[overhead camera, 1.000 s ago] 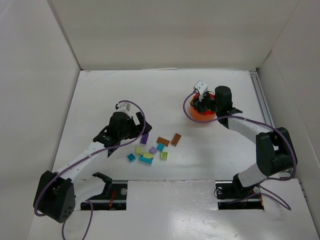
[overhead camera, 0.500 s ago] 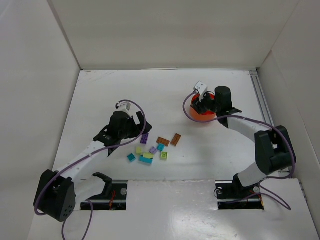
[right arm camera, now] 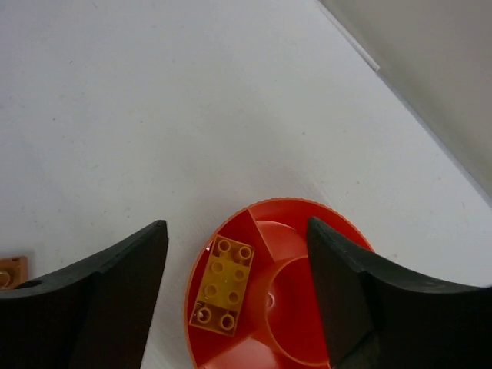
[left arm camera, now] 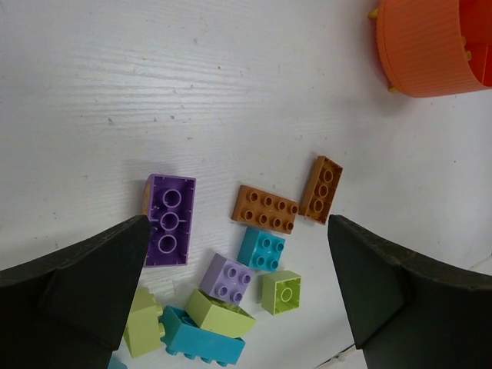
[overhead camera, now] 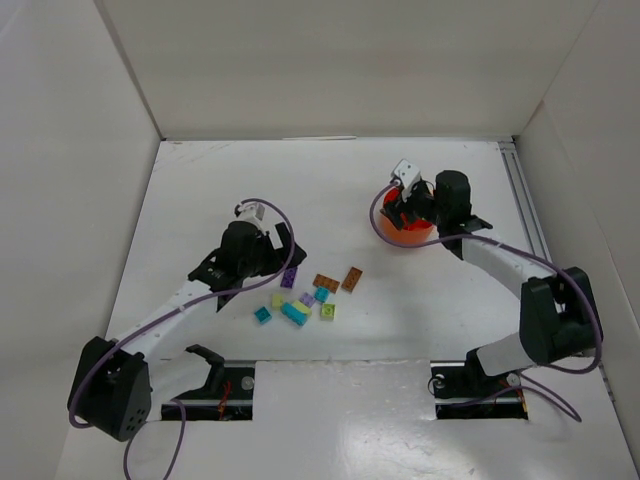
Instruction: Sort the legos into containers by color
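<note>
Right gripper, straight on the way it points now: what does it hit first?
Probably the bare table top beyond the orange bowl, in line with the open right gripper; depth is hard to judge.

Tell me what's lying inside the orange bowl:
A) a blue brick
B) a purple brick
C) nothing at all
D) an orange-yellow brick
D: the right wrist view shows one orange-yellow brick lying flat in a side compartment of the bowl, with no other brick visible in it.
</note>
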`<action>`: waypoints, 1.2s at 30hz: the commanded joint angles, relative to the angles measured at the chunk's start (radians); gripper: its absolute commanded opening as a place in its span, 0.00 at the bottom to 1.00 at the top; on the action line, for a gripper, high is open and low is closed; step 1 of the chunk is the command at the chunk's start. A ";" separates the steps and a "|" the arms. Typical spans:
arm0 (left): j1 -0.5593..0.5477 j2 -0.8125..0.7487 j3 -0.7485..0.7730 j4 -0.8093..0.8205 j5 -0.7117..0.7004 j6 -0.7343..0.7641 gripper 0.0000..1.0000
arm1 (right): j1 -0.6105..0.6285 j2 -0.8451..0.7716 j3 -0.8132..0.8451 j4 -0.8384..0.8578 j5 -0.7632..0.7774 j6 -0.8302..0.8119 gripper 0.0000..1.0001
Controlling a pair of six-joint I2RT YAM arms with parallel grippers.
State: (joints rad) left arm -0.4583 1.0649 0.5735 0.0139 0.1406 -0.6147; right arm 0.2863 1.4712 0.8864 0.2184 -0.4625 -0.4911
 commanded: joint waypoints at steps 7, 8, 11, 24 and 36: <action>-0.151 0.050 0.123 -0.066 -0.108 0.038 1.00 | 0.042 -0.265 -0.026 -0.106 0.094 0.155 1.00; -0.161 0.062 0.123 -0.066 -0.119 0.038 1.00 | 0.053 -0.282 -0.026 -0.120 0.116 0.166 1.00; -0.186 0.072 0.134 -0.106 -0.186 -0.012 1.00 | 0.076 -0.347 -0.066 -0.180 0.169 0.206 1.00; -0.186 0.158 0.143 -0.157 -0.401 -0.022 0.86 | 0.100 -0.512 -0.138 -0.435 0.413 0.292 1.00; -0.186 0.299 0.131 -0.089 -0.408 0.029 0.59 | 0.091 -0.578 -0.149 -0.511 0.495 0.325 1.00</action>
State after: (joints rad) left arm -0.6415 1.3655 0.6857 -0.1162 -0.2771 -0.6163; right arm 0.3805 0.9176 0.7372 -0.2859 -0.0082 -0.1864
